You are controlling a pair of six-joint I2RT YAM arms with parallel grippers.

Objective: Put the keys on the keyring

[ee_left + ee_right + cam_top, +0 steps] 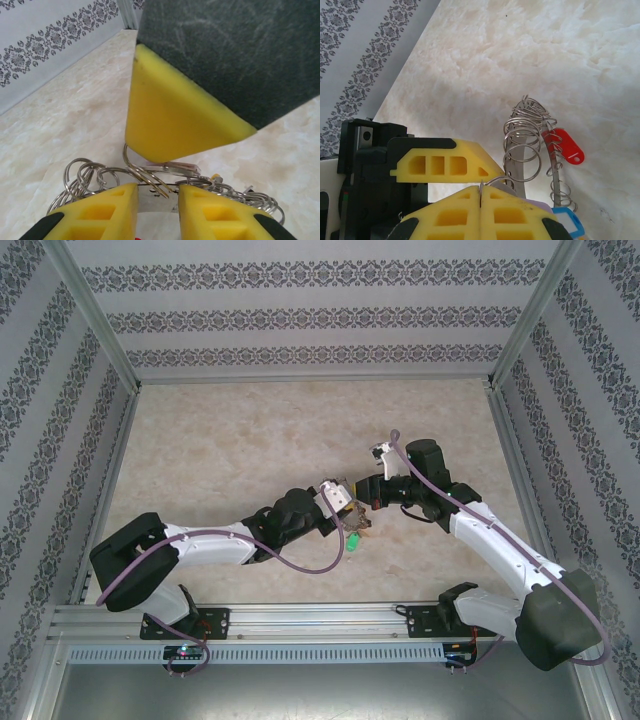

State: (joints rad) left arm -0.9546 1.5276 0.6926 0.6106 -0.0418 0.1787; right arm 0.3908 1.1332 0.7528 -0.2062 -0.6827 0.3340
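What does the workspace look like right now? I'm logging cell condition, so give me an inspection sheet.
Surface: beige marbled table.
Job's things: keyring between both tools; red key and blue key at its rim; green key just below the tools.
Clutter: nothing seen.
Tools: left tool part open around the keyring's band; right tool shut on a wire loop.
Cables: purple cable along each arm.
Surroundings: patterned walls, aluminium frame.
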